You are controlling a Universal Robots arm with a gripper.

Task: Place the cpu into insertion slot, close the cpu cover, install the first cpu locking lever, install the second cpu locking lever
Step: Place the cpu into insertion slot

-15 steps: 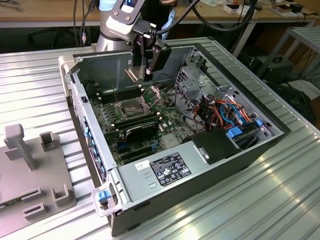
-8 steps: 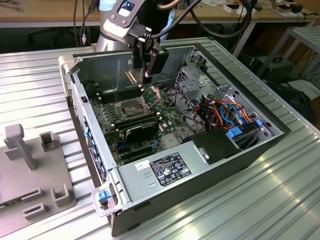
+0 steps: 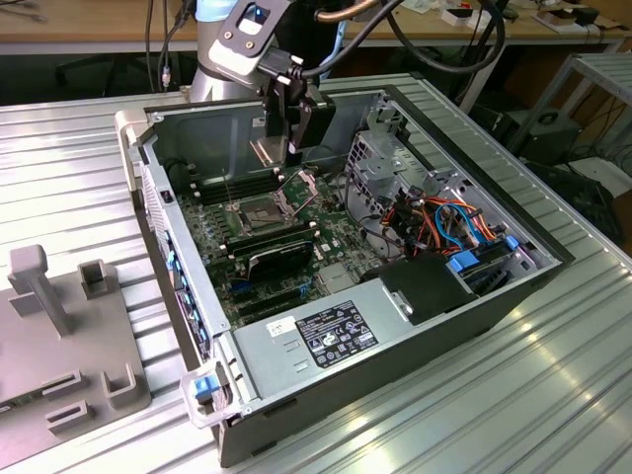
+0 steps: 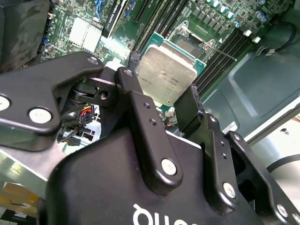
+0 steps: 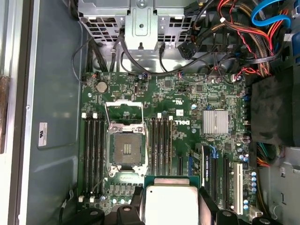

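Note:
My gripper (image 3: 281,158) hangs inside the open computer case, above the motherboard, shut on the cpu (image 4: 166,75). The silver-tan square chip sits between the two black fingers (image 4: 136,101) in both wrist views, with the cpu (image 5: 171,204) held level. The insertion slot (image 5: 125,149) lies bare, its dark contact field showing, a short way ahead of the chip. In the exterior view the insertion slot (image 3: 257,210) is below and slightly towards that view's left of the gripper. The cpu cover (image 5: 124,110) stands swung open at the slot's far edge. Thin locking levers (image 3: 229,193) stand raised beside the slot.
Black memory slots (image 5: 93,154) flank the socket on both sides. A metal drive cage (image 5: 140,23) and bundles of red, orange and blue cables (image 3: 444,222) crowd the case's far side. The power supply (image 3: 326,331) fills the near end. A grey fixture (image 3: 59,326) stands on the table outside.

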